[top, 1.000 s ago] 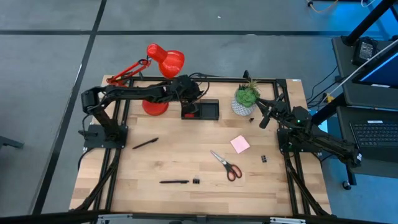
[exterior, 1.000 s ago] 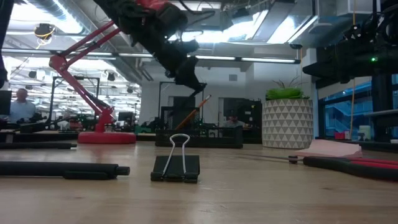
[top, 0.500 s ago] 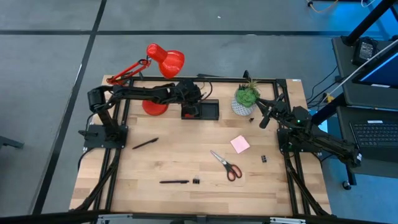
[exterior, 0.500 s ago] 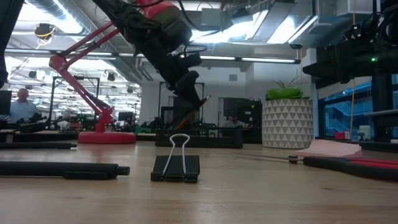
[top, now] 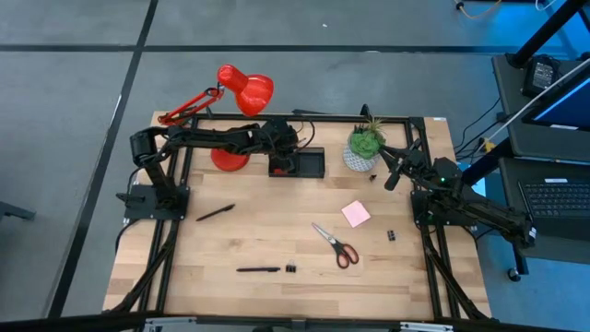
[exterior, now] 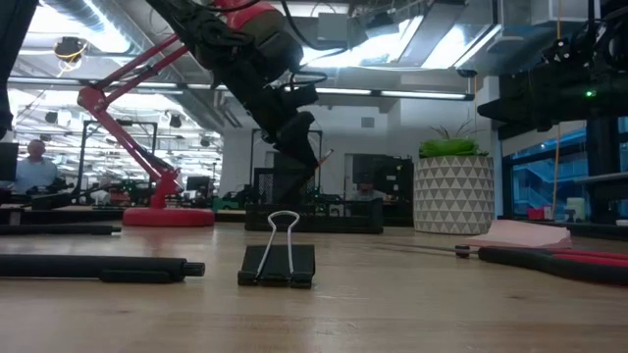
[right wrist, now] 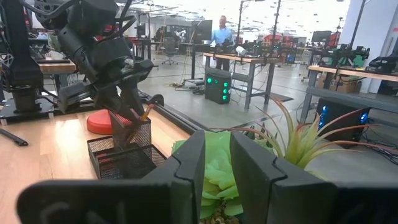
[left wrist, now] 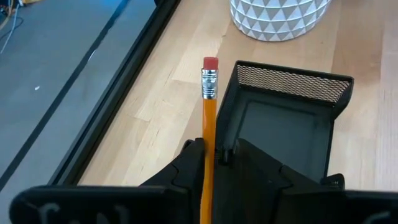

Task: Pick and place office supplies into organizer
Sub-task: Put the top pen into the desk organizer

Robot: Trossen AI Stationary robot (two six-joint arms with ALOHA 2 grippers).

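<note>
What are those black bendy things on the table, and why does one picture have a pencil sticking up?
Those are two robot arms. Each ends in a gripper, a two-finger pincher. One picture looks down from above, one sits low on the table, and one camera rides on each wrist. The left gripper is over the black mesh desk organizer with the orange pencil between its fingers; that wrist camera looks along the pencil. The right gripper waits by the white pot with a green plant. On the wooden table lie red-handled scissors, a pink sticky-note pad, two black pens and a black binder clip.
</note>
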